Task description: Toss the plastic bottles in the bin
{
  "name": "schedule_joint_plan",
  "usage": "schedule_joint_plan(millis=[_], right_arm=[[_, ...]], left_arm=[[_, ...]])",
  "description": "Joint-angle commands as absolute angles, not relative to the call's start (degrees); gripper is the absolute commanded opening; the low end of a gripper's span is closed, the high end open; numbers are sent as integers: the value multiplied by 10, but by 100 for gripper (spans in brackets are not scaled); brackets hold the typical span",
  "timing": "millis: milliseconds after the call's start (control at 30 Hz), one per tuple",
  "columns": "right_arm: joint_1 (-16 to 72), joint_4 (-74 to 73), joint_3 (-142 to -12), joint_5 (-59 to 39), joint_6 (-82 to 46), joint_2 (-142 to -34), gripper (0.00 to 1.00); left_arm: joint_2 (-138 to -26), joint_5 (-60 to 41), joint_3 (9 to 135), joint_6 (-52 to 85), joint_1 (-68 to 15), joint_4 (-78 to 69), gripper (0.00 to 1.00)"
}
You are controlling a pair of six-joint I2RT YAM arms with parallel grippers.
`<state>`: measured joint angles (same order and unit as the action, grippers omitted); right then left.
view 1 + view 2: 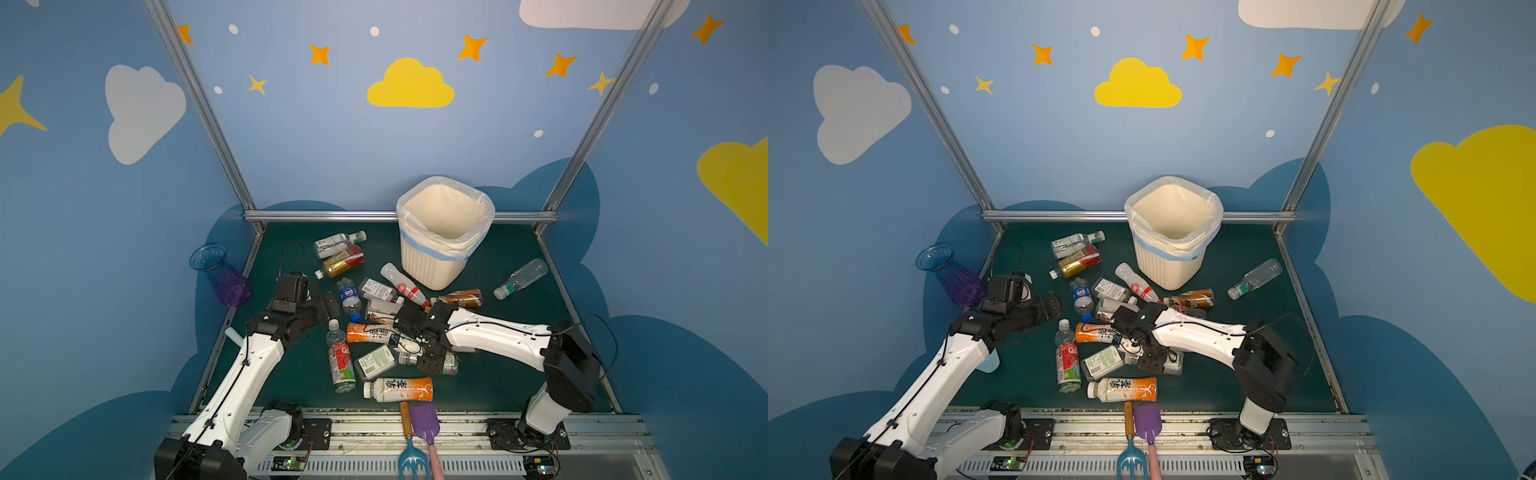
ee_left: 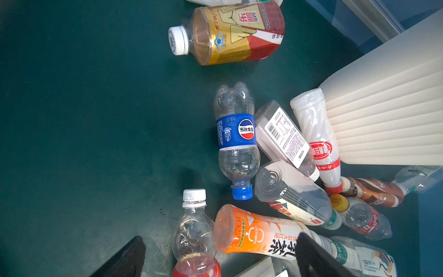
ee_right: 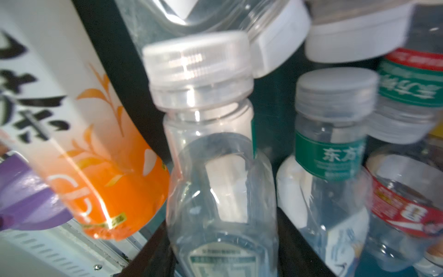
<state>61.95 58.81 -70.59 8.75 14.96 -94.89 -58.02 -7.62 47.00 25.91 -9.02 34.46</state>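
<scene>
A lab robot booth: cloud-painted walls [image 1: 316, 137], aluminium frame [image 1: 324, 216].

The table mat [image 1: 498, 386] is dark green, matt and faintly scuffed. Just right of centre in both top views, the bin [image 1: 432, 266] is ribbed cream plastic with a dull sheen. Its liner bag [image 1: 482, 226] is thin, crinkled, glossy film. The plastic bottles [image 2: 236, 134] are clear and glossy, some dented, with shiny printed film labels and ridged caps. At the left, the vase [image 1: 222, 274] is translucent, ribbed and glossy. The frame rails [image 1: 324, 215] are brushed metal. At the lower edge, a fork handle [image 1: 405, 417] looks like varnished wood, beside a matt purple plastic spatula [image 1: 424, 419]. The arm shells [image 1: 245, 374] are smooth white plastic.
</scene>
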Motion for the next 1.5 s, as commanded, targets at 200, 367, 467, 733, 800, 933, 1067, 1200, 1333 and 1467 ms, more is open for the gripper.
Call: schedule_joint_plan(millis=[200, 367, 467, 733, 800, 933, 1067, 1200, 1333, 1467], right_arm=[[606, 571, -805, 177, 99, -814, 39], [554, 510, -961, 204, 135, -820, 42], [505, 497, -1094, 211, 150, -875, 44], [338, 604, -1596, 179, 120, -1165, 73], [313, 612, -1636, 167, 88, -1192, 86], [282, 567, -1508, 134, 15, -1096, 89], [278, 441, -1194, 114, -35, -876, 89], [277, 426, -942, 79, -106, -688, 85], [284, 458, -758, 20, -160, -563, 78], [301, 484, -621, -5, -223, -492, 69]], left_arm=[[-555, -41, 471, 292, -87, 339, 100], [-577, -60, 480, 296, -88, 336, 100], [-587, -68, 486, 296, -88, 333, 100], [-594, -73, 499, 291, -93, 342, 100], [-590, -71, 501, 290, -93, 347, 100], [-579, -63, 507, 284, -94, 365, 100], [-570, -52, 501, 279, -97, 372, 100], [-587, -43, 489, 277, -99, 371, 96], [-617, -32, 483, 283, -106, 374, 92], [-642, -17, 478, 288, -117, 368, 90]])
